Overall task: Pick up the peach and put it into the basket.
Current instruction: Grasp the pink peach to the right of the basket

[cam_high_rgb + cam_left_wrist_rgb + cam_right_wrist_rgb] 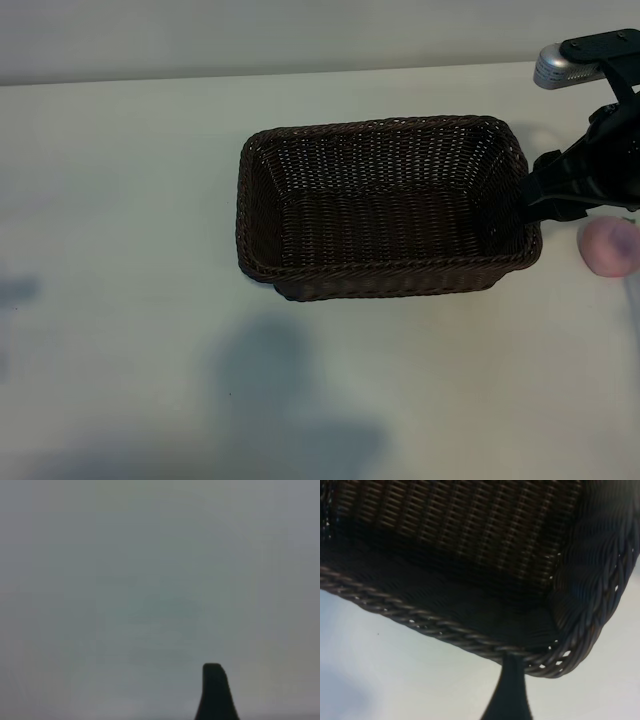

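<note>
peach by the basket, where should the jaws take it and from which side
Grip the peach across its widest middle, coming straight down from above. It is round and sits on the table, so no side is flat. Its left flank lies close to the basket corner, under the right gripper, so spread the jaws front-to-back.

Even, soft overhead light on pale tabletop point(130, 200), no glare; broad soft shadows at lower centre and left edge. Basket point(385, 205) interior dark, weave readable. Left wrist view washed-out grey haze, featureless; right wrist view soft, dim
</note>
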